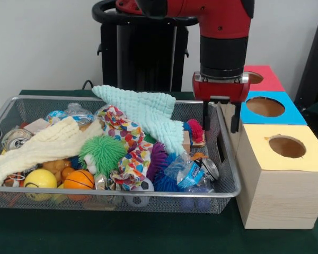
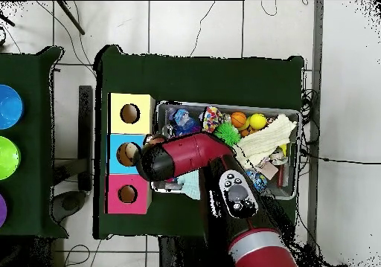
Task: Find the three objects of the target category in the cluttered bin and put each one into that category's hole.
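The wire mesh bin [image 1: 229,191] sits on the green table, full of clutter. One crinkly clear plastic piece with a blue label [image 1: 183,172] lies at the bin's front right. Another clear piece with blue and white marks [image 1: 77,112] lies at the back left. A third does not show clearly. My gripper [image 1: 220,120] is open and empty, hanging over the bin's right rim beside the blue-panelled hole [image 1: 265,107]. In the overhead view my arm [image 2: 190,154] reaches over the bin [image 2: 295,117] toward the blue hole [image 2: 128,154], and the gripper is hidden under the wrist.
Red-panelled hole [image 1: 253,78] and yellow-panelled hole [image 1: 287,146] flank the blue one. In the bin: mint cloth [image 1: 148,110], cream cloth [image 1: 42,145], green spiky ball [image 1: 102,151], purple spiky ball [image 1: 158,159], orange ball [image 1: 78,180], yellow ball [image 1: 40,179], metal cans [image 1: 16,138].
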Action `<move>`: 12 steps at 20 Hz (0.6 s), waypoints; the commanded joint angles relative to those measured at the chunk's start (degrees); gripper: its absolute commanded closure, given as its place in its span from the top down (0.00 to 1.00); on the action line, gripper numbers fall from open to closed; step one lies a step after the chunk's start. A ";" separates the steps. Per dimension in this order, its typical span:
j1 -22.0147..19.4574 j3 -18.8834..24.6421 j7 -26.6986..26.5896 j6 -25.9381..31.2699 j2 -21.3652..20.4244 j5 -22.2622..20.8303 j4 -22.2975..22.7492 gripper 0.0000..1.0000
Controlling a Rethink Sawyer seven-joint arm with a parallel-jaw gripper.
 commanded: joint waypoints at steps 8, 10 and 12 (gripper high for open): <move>-0.71 4.49 -5.47 11.11 -6.07 1.59 2.58 1.00; -0.73 4.61 -5.54 11.17 -6.41 1.46 2.62 1.00; -1.02 4.77 -6.08 10.78 -5.50 0.84 1.74 1.00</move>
